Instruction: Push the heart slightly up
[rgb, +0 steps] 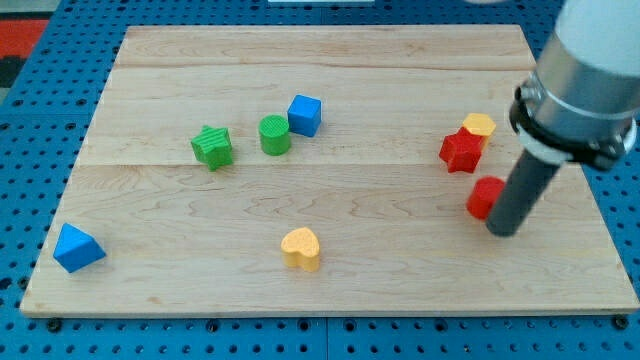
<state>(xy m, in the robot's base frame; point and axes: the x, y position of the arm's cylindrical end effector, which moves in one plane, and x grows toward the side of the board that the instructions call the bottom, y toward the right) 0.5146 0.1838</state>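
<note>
The yellow heart block (301, 248) lies near the view's bottom centre of the wooden board (330, 290). My tip (503, 231) is at the view's right, far to the right of the heart and just right of a small red block (483, 198), touching or nearly touching it. The rod rises from the tip to the arm's grey body at the top right.
A red star (461, 151) and a yellow block (479, 126) sit above the red block. A green star (212, 147), a green cylinder (274, 134) and a blue cube (305, 115) stand left of centre. A blue triangular block (77, 248) lies at the bottom left.
</note>
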